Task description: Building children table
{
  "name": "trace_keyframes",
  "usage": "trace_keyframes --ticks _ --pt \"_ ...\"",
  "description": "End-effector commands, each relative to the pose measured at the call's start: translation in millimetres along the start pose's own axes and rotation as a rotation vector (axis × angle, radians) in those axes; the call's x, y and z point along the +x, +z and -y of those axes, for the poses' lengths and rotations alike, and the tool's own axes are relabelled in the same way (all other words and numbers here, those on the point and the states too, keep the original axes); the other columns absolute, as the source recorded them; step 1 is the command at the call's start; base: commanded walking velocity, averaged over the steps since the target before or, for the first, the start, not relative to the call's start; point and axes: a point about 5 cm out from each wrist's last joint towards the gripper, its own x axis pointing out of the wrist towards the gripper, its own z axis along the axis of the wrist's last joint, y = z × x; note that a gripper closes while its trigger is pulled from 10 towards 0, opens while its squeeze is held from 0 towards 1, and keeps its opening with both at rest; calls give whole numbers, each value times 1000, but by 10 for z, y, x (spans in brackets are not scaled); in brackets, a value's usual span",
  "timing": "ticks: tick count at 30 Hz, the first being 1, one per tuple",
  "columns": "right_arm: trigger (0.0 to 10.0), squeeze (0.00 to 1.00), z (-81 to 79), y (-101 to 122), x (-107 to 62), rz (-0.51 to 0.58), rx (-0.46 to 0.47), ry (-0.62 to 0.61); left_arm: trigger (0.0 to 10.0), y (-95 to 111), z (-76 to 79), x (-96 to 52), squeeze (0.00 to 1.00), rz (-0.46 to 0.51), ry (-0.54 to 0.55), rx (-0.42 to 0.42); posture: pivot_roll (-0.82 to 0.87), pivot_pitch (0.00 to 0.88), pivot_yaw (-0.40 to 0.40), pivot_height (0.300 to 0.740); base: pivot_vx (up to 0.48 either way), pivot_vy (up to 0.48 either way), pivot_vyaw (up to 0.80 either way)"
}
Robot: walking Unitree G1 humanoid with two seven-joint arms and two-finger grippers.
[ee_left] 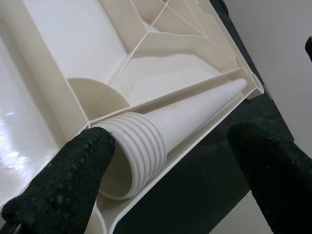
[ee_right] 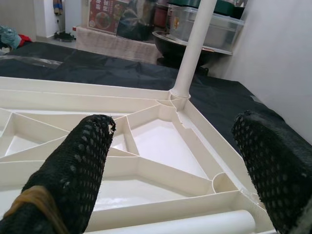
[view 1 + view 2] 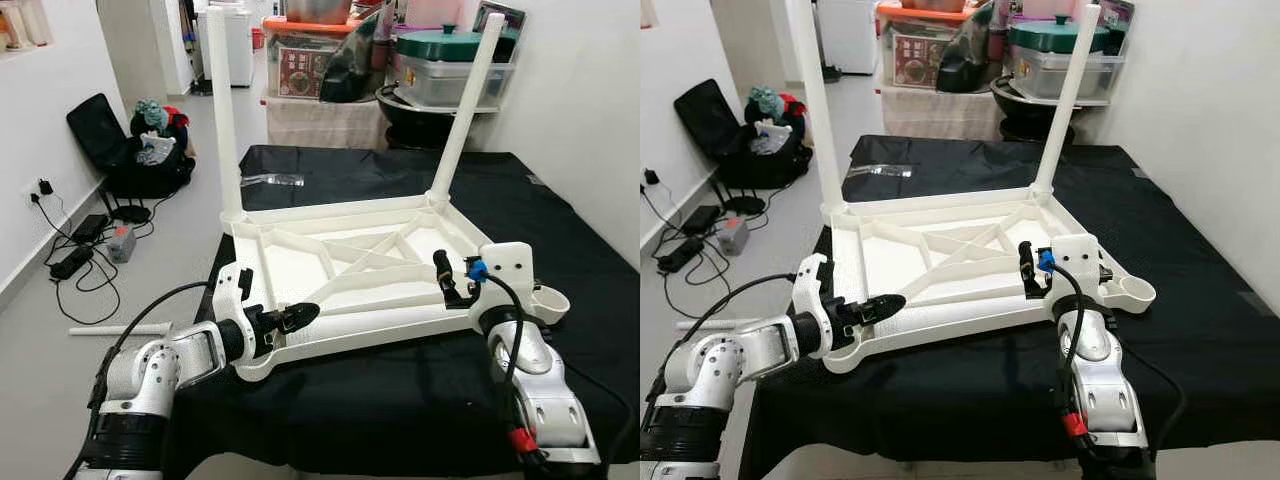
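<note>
Left wrist view: loose threaded leg (image 1: 165, 131) inside upturned tabletop (image 3: 350, 260) near edge

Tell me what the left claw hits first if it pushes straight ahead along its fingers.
Probably the loose table leg lying in the channel of the upturned tabletop: its ribbed threaded end sits right between the open left claw fingers.

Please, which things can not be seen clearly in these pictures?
- Left eye view: the left gripper covers the near left corner socket.
- Left wrist view: the loose table leg has its threaded end partly behind a finger.
- Right wrist view: the upright leg is cut off above.
</note>
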Motion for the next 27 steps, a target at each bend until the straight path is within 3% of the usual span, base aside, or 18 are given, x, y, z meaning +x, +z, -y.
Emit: trace_keyframes --ticks 1,8,12,21,27 --pt "10000 0 -17 4 8 0 7 4 10000 -21 -16 -25 0 -4 8 -15 48 0 -62 740 0 0 0" --pt "10000 0 -36 -13 6 -7 9 9 10000 -112 -19 0 0 -41 4 -41 48 0 -61 740 0 0 0" --pt "10000 0 -35 -22 2 -13 10 8 10000 -262 -11 123 0 -127 -17 -121 32 0 -48 740 0 0 0" --pt "10000 0 17 -50 -24 -24 12 -10 10000 -242 9 201 0 -155 -38 -124 28 0 -45 740 0 0 0" --pt "10000 0 -2 -52 -18 -29 21 -7 10000 -243 -76 315 0 -173 4 -148 16 0 -45 740 0 0 0"
